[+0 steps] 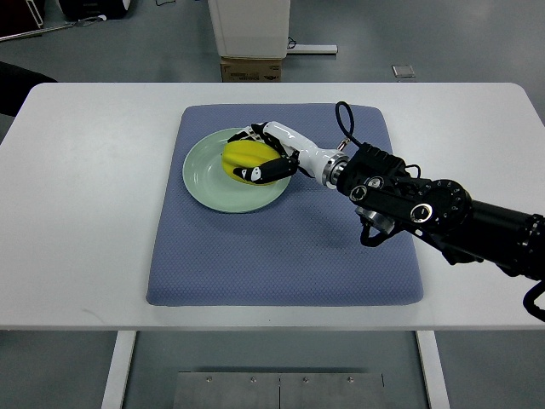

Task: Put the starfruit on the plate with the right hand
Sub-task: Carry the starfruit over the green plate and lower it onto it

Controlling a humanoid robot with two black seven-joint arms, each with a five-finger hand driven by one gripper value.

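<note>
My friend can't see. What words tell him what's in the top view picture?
The robot's white right hand grips a yellow starfruit over a pale green round plate. The plate sits on a blue-grey padded mat on a white table.

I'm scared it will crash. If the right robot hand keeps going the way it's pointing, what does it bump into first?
Probably nothing solid. The right robot hand, gripping the starfruit, points left across the plate. Beyond lie only the blue mat and bare table. Height is unclear.

Blue mat [281, 256] on white table [77, 213]; cardboard box [252, 69] behind.
</note>
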